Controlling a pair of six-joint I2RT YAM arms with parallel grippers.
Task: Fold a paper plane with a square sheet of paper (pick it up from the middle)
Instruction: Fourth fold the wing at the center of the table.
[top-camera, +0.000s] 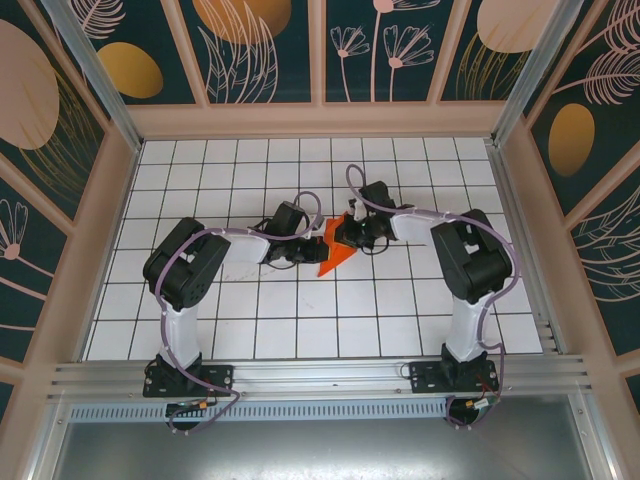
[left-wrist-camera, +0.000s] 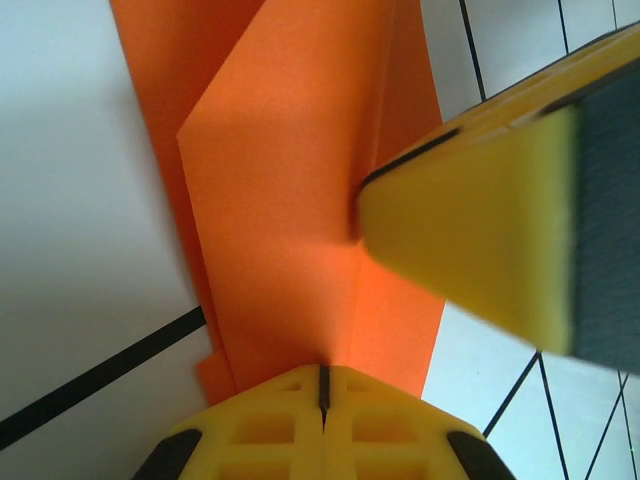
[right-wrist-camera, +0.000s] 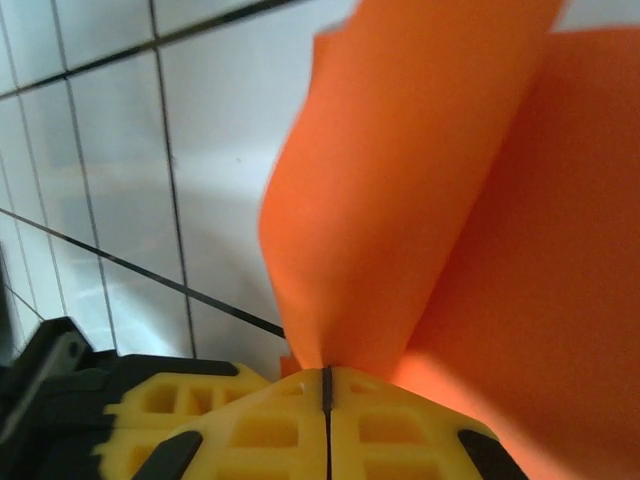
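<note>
**Item:** sheet of paper (top-camera: 335, 252), bright orange-red, plain, part-folded.

**Location:** near the centre of the table (top-camera: 250, 320), between the two arms. In the top view it shows as a narrow wedge with its sharp tip towards 7 o'clock.

**Left tool** (left-wrist-camera: 322, 388): jaws shut to a hairline seam and pinching the near end of the paper. It approaches from 9 o'clock in the top view.

**Right tool** (right-wrist-camera: 327, 385): jaws likewise shut, nipping the lower edge of a flap that curls up and away towards 1 o'clock. It approaches from 3 o'clock. One of its yellow fingers (left-wrist-camera: 470, 230) shows in the left wrist view, pressed against the paper's right-hand layers.

**Step in hand (judged):** drawing a flap over while the other end is anchored, so as to lay a lengthwise crease.

**Handling notes:**
- Keep the left pinch fixed as the pivot.
- Carry the right-hand flap across in a low arc.
- Line edge to edge before flattening.
- Avoid pulling the two tools apart, as thin paper tears or slips from a tight pinch.

**Appearance:** several overlapping layers, with one diagonal edge and a long straight crease running from 12 to 6 o'clock in the left wrist view. The flap in the right wrist view is bowed, not yet flat. The layer count is uncertain, as both close views are cropped and soft.
</note>
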